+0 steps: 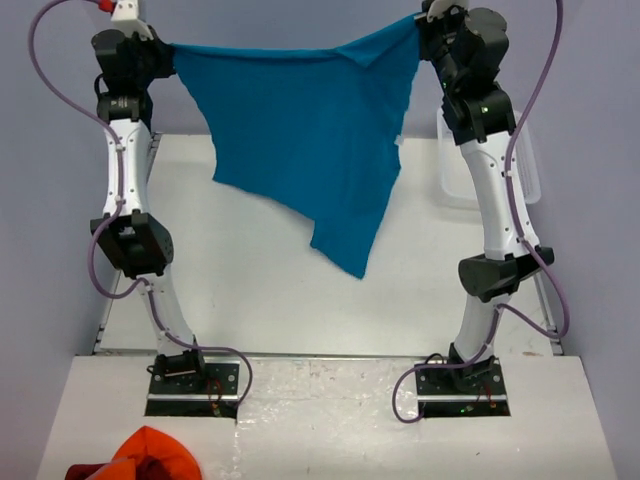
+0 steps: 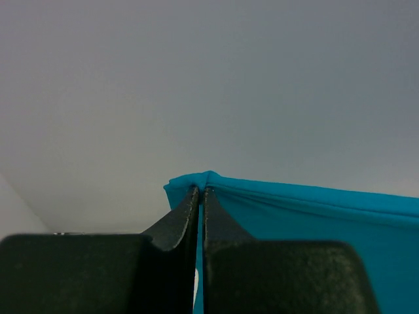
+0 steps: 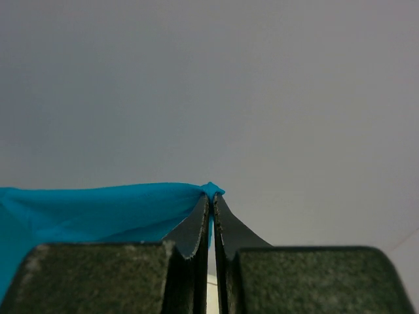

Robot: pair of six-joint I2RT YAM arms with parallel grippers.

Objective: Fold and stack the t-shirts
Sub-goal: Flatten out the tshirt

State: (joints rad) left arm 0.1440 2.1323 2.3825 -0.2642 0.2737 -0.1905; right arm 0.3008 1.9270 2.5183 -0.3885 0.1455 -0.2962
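Left gripper and right gripper are clamping the t-shirt spread aloft; laying it flat likely needs matched lowering.

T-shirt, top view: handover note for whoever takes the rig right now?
Left gripper: shut on one end of the teal t-shirt's upper edge.
Right gripper: shut on the other end.
Shirt hangs spread between the raised arms over the table, lower tip dangling.
Done: shirt picked up and spread.
Left: lay it flat, fold, stack. No folded stack in view.
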